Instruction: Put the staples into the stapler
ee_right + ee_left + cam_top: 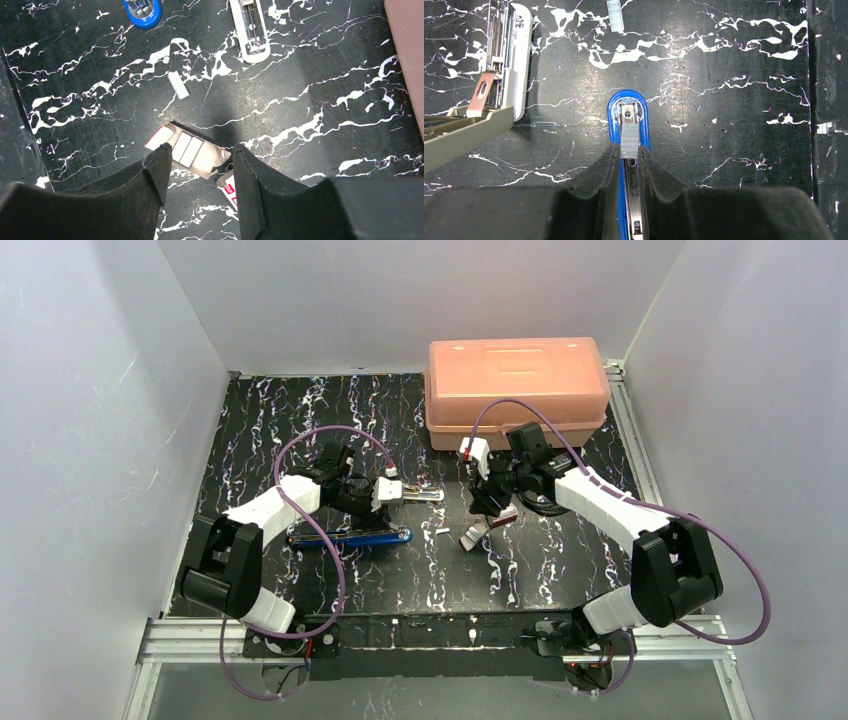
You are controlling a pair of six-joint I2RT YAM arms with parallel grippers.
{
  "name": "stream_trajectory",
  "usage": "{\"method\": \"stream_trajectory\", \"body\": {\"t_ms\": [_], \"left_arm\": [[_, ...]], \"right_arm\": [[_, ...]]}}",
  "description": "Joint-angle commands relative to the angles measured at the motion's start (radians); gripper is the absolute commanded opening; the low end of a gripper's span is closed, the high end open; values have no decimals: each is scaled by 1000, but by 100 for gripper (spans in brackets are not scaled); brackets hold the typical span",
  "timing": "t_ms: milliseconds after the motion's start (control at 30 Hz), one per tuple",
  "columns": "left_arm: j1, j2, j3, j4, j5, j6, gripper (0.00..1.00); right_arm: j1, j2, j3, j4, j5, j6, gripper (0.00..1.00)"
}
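Note:
A blue stapler [628, 107] lies open on the black marbled table, its metal channel facing up; it also shows in the top view [350, 538]. My left gripper [629, 152] is shut on a short silvery staple strip [629, 140] and holds it right over the channel near the stapler's rounded end. In the top view the left gripper [378, 515] is above the stapler. My right gripper [200, 150] is open and empty above the pale slide-out tray [212, 162], which holds two staple strips [186, 149]. The red box [231, 191] lies beside the tray.
A white stapler [509, 55] lies open beside the blue one, also in the top view [420, 495]. A loose staple strip [178, 85] lies between the staplers and the tray. A peach lidded plastic box [517, 390] stands at the back right. White walls surround the table.

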Motion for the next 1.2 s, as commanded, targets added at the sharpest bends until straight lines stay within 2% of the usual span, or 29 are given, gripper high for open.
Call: {"method": "stream_trajectory", "body": {"t_ms": [0, 1167], "left_arm": [[0, -30, 23, -24, 22, -10, 0], [-1, 12, 2, -12, -10, -6, 0]], "right_arm": [[-5, 7, -7, 22, -7, -12, 56], [-6, 10, -7, 22, -7, -12, 55]]}}
